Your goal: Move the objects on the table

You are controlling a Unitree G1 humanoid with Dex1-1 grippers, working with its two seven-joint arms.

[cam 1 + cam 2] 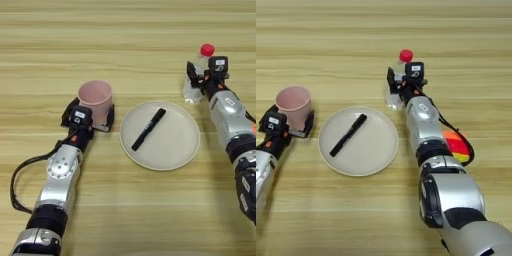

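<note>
One cup (95, 98), one bottle (196, 75), one pen (148, 129), one plate (160, 135) on the table (125, 30). My left gripper (90, 117) brackets the cup; my right gripper (206, 75) clasps the bottle. The pen lies on the plate, between them.

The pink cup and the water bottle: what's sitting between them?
A round pale plate with a black pen lying on it sits between the pink cup and the water bottle, clear in both views.
</note>
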